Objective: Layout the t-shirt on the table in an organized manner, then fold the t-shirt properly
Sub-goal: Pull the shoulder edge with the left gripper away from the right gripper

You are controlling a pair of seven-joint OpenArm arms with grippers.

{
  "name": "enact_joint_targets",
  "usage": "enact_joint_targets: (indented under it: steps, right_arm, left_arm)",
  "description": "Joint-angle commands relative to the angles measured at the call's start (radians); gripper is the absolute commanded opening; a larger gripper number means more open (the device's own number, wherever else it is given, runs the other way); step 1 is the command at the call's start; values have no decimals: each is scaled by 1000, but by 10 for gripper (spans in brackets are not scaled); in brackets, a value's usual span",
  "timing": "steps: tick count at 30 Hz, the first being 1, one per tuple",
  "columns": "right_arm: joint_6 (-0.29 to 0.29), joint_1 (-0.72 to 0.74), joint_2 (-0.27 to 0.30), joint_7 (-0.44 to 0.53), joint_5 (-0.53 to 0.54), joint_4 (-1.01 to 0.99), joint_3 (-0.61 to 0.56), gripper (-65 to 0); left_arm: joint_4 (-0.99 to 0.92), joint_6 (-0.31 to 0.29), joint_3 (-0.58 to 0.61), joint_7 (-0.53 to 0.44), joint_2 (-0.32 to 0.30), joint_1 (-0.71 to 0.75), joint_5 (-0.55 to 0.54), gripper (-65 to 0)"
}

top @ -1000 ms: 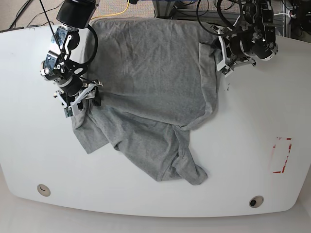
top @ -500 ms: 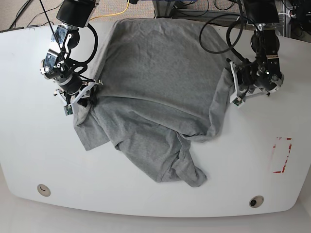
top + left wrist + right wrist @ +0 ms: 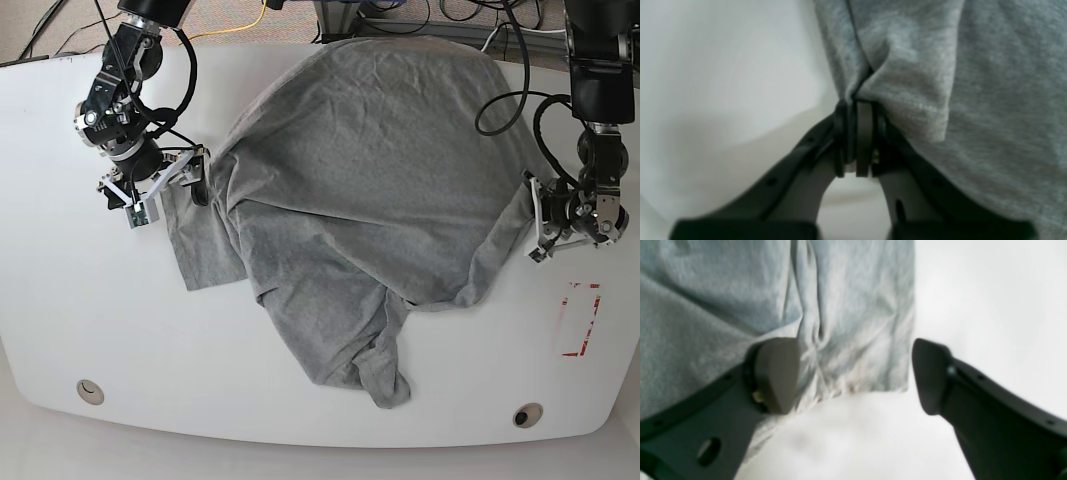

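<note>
The heather-grey t-shirt (image 3: 360, 200) lies crumpled across the middle of the white table (image 3: 80, 300), with a bunched end trailing toward the front. My left gripper (image 3: 535, 225) is at the shirt's right edge. The left wrist view shows this left gripper (image 3: 858, 106) shut on a fold of t-shirt (image 3: 973, 100) cloth. My right gripper (image 3: 180, 185) stands at the shirt's left side. In the right wrist view the right gripper (image 3: 853, 373) is open, and a flat flap of the t-shirt (image 3: 857, 323) lies on the table between its fingers (image 3: 776, 373).
A red dashed rectangle (image 3: 578, 320) is marked on the table at the right. Two round grommet holes (image 3: 90, 390) (image 3: 527, 415) sit near the front edge. Cables (image 3: 470, 20) run behind the table's far edge.
The left gripper has dragged the shirt's edge to the right and toward the front, and the whole shirt slid right. The right gripper has opened, let go of the cloth and risen a little.
</note>
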Motion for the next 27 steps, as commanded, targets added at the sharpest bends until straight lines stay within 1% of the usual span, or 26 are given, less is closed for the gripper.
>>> enact_joint_targets:
  steps: [1,6,9,14,17,20,27]
  right_arm:
    - [6,3,0,12,16,33,0,-106]
    - [6,16,-1,12,16,19,0,-100]
    - [6,65,-1,14,19,-21,-3,-100]
    - [6,186,3,14,15,-172,-3,-101]
    - [6,286,6,17,15,-304,-3,-101]
    - [6,362,31,17,16,-412,-1,-103]
    - [6,436,39,17,16,-554,-4,-103]
  left_arm:
    - [-45,6,5,-19,-43,-63,25,-615]
    - [-127,6,16,-54,-77,-125,25,-615]
    - [-149,6,31,-68,-84,-152,25,-615]
    - [-149,6,59,-70,-97,-161,24,-614]
    - [-149,6,57,-70,-97,-162,24,-614]
    - [-149,6,56,-70,-98,-162,24,-614]
    - [-149,6,54,-70,-118,-158,24,-614]
